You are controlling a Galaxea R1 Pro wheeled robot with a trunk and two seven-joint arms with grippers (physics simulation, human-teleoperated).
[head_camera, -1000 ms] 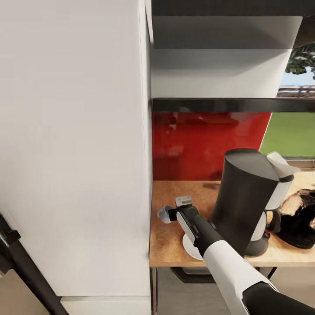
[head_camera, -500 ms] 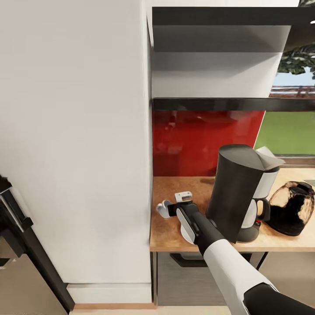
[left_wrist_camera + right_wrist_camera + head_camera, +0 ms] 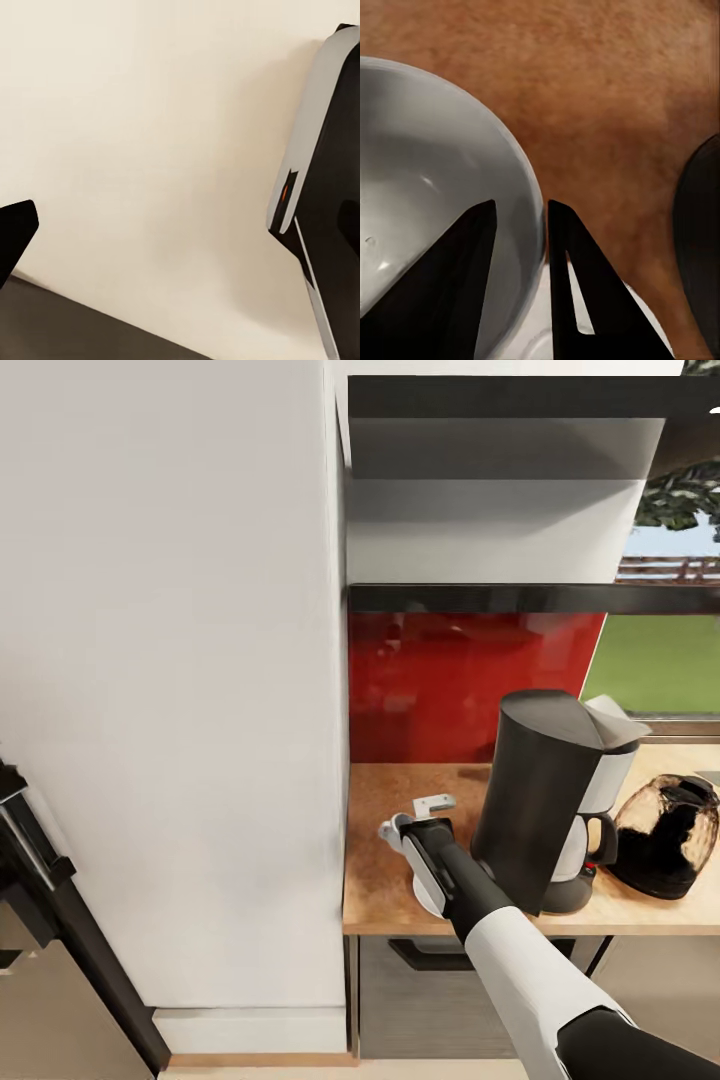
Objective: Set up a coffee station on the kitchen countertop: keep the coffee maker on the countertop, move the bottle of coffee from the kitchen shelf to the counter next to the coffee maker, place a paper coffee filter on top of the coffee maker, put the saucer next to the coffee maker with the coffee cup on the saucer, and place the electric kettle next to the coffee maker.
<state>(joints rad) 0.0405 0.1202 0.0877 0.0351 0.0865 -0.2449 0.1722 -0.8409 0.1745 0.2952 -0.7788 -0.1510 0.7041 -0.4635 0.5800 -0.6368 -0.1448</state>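
My right gripper (image 3: 405, 828) reaches down over the wooden countertop (image 3: 385, 870), left of the black coffee maker (image 3: 545, 800). It is shut on the white coffee cup (image 3: 390, 828). In the right wrist view the cup (image 3: 427, 187) has its wall between the fingers (image 3: 472, 255), one inside and one outside the rim. The white saucer (image 3: 428, 890) lies under my forearm, and its edge (image 3: 536, 330) sits just beside the cup. A paper filter (image 3: 612, 720) rests on top of the coffee maker. The dark kettle (image 3: 665, 835) stands to its right. In the left wrist view, one dark fingertip (image 3: 15, 232) sits at the frame's edge before a pale wall.
A tall white cabinet (image 3: 170, 680) walls off the counter's left end. A red backsplash (image 3: 470, 680) and dark shelves (image 3: 500, 598) close the back. The counter's front edge (image 3: 400, 932) runs just below the saucer. A window (image 3: 660, 660) is at the right.
The head camera pulled back and rose a second ago, then held still. In the last half second my right gripper turned and carried the cup slightly right, towards the saucer.
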